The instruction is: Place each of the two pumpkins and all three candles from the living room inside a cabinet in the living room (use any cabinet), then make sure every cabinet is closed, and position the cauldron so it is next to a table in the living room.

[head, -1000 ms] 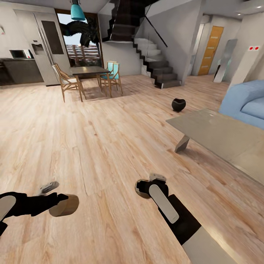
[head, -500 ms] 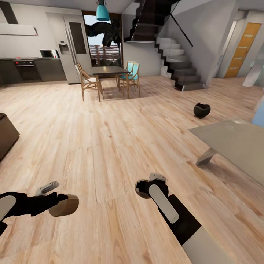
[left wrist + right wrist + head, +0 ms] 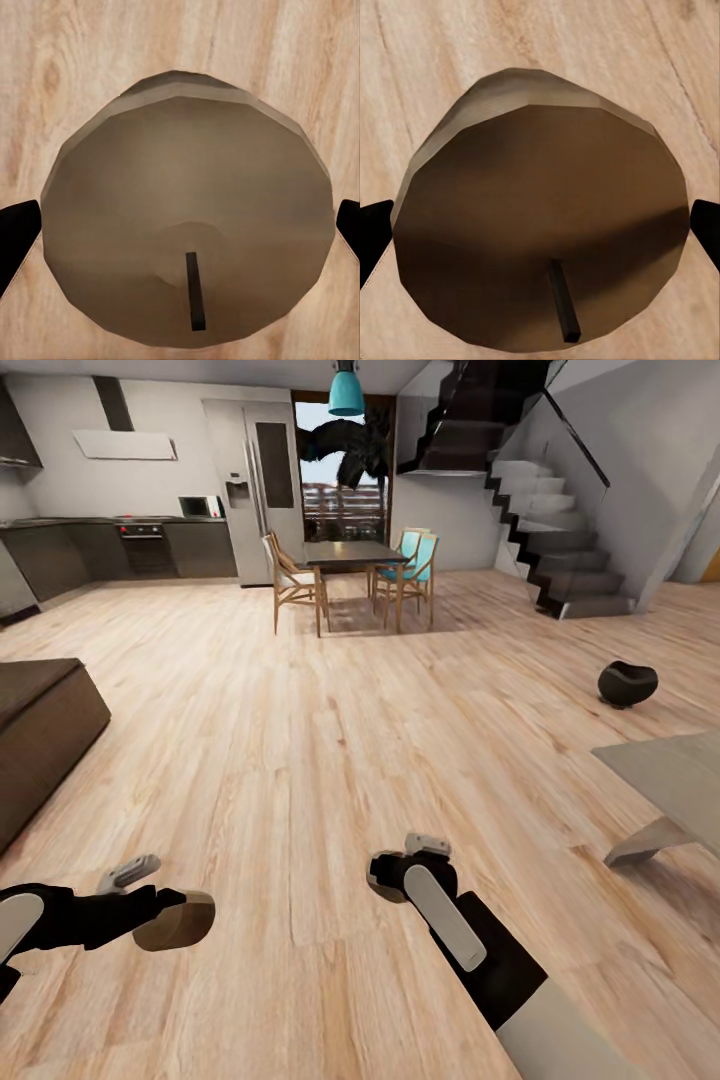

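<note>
Left tool (image 3: 180, 916): clamped on a beige candle (image 3: 187, 225), held low over plank floor (image 3: 300, 740), forearm level. Right tool (image 3: 388, 878): clamped on a second candle (image 3: 540, 240), arm angled forward. Both poses unchanged from earlier; view swung leftward. Cauldron (image 3: 627, 684): upright on floor, near worktop (image 3: 680, 775), now at right edge. Dark-brown cabinet (image 3: 40, 730): newly in view at left.

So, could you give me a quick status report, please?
Left gripper shut on candle. Right gripper shut on another candle. Cabinet ahead-left, cauldron far right. Floor between.
</note>
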### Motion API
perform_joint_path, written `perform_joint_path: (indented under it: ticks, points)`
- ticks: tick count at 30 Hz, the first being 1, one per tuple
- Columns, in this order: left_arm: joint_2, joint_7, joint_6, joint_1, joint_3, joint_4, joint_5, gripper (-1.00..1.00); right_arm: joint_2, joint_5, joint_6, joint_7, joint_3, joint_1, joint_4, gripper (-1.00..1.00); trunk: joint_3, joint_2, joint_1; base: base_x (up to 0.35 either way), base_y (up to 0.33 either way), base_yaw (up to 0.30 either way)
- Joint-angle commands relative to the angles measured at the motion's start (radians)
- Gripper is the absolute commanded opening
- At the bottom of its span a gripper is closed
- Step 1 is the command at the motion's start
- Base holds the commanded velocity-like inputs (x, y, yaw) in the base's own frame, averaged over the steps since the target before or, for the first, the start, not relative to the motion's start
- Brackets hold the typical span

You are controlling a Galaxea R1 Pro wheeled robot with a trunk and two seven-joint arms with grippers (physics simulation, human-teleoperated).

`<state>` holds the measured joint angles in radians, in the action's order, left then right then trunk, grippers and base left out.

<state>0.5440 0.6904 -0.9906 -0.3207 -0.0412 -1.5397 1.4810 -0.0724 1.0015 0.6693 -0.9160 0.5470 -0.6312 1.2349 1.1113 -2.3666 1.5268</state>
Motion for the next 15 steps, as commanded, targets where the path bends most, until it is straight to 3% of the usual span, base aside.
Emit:
perform_joint_path:
  ticks: [1,15]
  points:
    - [0.001,0.011,0.001,-0.001,-0.002,-0.001,0.012,-1.00,0.000,0.005,0.003,-0.009,0.002,-0.001,0.001,-1.00,0.001,0.000,0.000,0.323,0.000,0.292]
    - [0.000,0.011,0.001,-0.001,-0.003,-0.001,0.012,-1.00,0.000,0.005,0.003,-0.009,0.008,-0.001,0.001,-1.00,0.001,0.000,0.000,0.323,-0.024,0.292]
